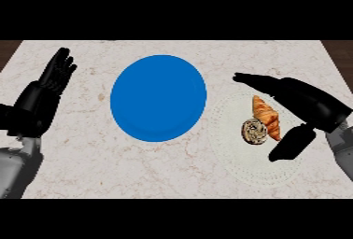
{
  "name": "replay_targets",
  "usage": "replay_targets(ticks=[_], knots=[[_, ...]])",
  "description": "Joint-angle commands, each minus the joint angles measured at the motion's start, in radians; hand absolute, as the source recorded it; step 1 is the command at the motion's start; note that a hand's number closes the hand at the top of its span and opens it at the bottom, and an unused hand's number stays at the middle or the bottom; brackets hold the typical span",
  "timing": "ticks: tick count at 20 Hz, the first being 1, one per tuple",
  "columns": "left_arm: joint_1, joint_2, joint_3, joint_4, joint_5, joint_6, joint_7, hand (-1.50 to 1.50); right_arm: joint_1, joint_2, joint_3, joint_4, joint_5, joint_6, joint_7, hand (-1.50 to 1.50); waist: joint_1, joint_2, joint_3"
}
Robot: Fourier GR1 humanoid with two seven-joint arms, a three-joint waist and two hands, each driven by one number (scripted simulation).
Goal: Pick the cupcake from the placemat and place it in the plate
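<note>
A round brown-and-cream cupcake (254,131) lies on a pale, white placemat (238,163) at the right of the counter. Touching it on the right is an orange croissant (266,115). The blue plate (158,98) sits left of the placemat, with nothing on it. My right hand (310,105) hovers open over the placemat's right side, fingers stretched toward the far left above the croissant and thumb (289,144) hanging just right of the cupcake. My left hand (48,84) rests open at the left edge, fingers up.
The marble counter (89,158) has bare surface in front of the plate and between the plate and my left hand. A dark floor shows at the far corners beyond the counter's back edge.
</note>
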State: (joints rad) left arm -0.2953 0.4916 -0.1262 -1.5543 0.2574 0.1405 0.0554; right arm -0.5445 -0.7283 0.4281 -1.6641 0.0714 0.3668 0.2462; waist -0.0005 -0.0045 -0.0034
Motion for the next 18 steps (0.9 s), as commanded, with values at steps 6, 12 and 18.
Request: replay_targets(ticks=[6, 12, 18], knots=[[-0.022, -0.011, 0.032, -0.035, -0.003, -0.019, 0.05, 0.0, -0.104, 0.023, 0.062, 0.069, 0.011, 0.267, 0.229, -1.5, 0.008, 0.005, 0.003], [0.034, -0.014, 0.072, -0.053, -0.019, -0.076, 0.021, 0.0, -0.046, 0.103, 0.064, 0.112, 0.214, 0.235, 0.193, -1.5, 0.008, 0.005, 0.004], [-0.022, -0.045, 0.071, -0.065, -0.061, -0.045, 0.081, 0.0, -0.043, 0.063, 0.042, 0.176, 0.302, 0.296, 0.156, -1.5, 0.004, 0.005, 0.004]])
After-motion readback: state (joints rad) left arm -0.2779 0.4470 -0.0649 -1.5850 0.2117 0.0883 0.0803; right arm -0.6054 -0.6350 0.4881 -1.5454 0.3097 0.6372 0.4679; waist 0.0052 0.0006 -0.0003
